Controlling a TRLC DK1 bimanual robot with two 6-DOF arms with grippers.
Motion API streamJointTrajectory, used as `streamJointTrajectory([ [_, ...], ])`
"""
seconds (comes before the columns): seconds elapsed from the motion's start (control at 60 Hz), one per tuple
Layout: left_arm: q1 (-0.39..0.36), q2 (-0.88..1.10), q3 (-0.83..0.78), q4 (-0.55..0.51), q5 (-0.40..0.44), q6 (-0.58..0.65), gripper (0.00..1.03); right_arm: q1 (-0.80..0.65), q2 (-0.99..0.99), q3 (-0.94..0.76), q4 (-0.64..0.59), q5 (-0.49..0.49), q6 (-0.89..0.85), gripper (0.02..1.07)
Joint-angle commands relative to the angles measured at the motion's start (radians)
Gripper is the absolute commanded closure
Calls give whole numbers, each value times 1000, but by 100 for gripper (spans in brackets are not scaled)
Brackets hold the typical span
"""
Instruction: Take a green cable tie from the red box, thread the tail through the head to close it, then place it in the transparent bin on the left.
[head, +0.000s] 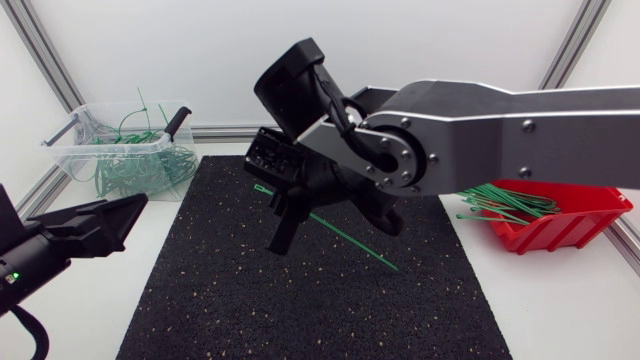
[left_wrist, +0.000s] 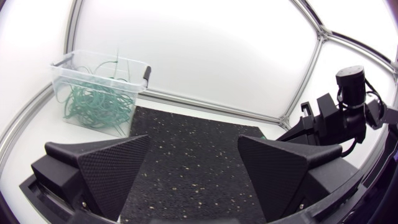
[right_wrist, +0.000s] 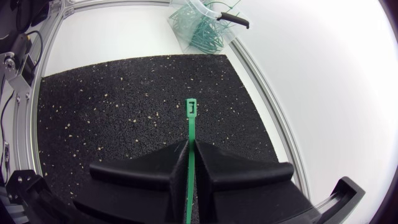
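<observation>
Right gripper (right_wrist: 189, 144): was clamped on the green cable tie (right_wrist: 190, 121), held over the black mat (head: 300, 310), head protruding ahead.
Left gripper (left_wrist: 193, 163): was spread wide, nothing held, at the mat's left edge.
Threading: judged best done with the tail taken by the left gripper and the head kept steady.

The mat (head: 300, 300) lies mid-table. The bin (head: 75, 140) stands off its far left corner, and the box (head: 575, 232) off its right edge, seemingly not touching. Over the mat's middle the right gripper (right_wrist: 189, 143) pinches a cable tie (right_wrist: 191, 115), whose head lies ahead of it. The left gripper (left_wrist: 194, 155) sits at the mat's left edge.
</observation>
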Motion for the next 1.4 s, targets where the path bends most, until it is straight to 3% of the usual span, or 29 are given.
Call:
streamJointTrajectory([
  [0.0, -1, 96, 104, -33, 73, -76, 4, 13, -32, -6, -4, 20, 54, 96],
  [0.217, -4, 302, 251, -65, 276, -186, 6, 16, -41, 51, -18, 37, 117, 96],
  [0.317, -17, 377, 305, -86, 331, -214, 7, 17, -32, 75, -23, 37, 136, 96],
  [0.567, -146, 454, 325, -28, 332, -243, 10, 14, 16, 141, -20, 8, 180, 96],
  [0.867, -165, 544, 329, 151, 366, -346, 21, 16, 39, 175, 8, -9, 214, 96],
  [1.217, -264, 495, 336, 158, 357, -407, 30, 40, -78, 104, 6, -9, 232, 96],
  [1.383, -314, 495, 337, 171, 300, -407, 34, 46, -113, 74, 5, -24, 234, 96],
])
